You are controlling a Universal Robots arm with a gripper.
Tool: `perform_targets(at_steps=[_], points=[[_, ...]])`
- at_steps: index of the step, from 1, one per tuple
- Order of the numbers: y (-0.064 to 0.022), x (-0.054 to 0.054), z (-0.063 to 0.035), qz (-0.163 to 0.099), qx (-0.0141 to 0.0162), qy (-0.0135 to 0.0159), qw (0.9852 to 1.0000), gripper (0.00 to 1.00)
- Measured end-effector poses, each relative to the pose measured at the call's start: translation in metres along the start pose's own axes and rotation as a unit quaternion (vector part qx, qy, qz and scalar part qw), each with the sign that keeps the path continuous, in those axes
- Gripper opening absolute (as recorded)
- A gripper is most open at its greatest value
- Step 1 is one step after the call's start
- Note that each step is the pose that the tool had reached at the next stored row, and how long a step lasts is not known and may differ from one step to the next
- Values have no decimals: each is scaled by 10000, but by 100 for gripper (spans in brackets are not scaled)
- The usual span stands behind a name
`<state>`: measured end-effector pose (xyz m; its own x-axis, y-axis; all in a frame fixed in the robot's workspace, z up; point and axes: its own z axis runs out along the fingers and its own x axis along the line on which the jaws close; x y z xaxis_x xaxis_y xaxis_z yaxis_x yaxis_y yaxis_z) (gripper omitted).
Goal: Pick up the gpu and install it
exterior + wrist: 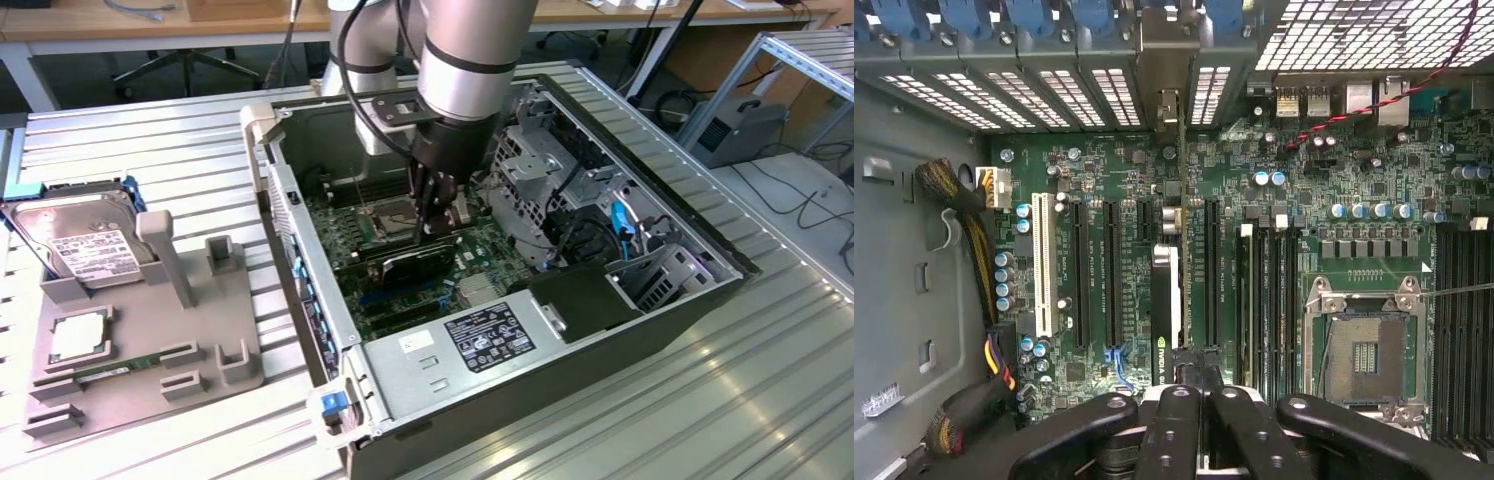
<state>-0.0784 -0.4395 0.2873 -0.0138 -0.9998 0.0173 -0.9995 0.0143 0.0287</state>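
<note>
GPU (pixel 1166 300) stands on edge in a motherboard (pixel 1334 190) slot, long axis running straight ahead from the gripper (pixel 1192 372), whose fingers are clenched on its near end.

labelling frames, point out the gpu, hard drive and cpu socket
gpu (pixel 411 262): exterior view, top edge of the card.
hard drive (pixel 88 250): exterior view, white label.
cpu socket (pixel 1365 352): wrist view, centre of the socket.
</note>
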Motion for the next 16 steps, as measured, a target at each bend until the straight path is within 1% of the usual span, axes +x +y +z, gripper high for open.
perform_targets(at_steps=[8,10,12,13,16], points=[[0,0,0,-1,0,0,10000,11],[24,0,1,-1,0,0,10000,11],[84,1,2,0,0,0,10000,11],[158,2,5,-1,0,0,10000,11],[247,3,7,0,0,0,10000,11]])
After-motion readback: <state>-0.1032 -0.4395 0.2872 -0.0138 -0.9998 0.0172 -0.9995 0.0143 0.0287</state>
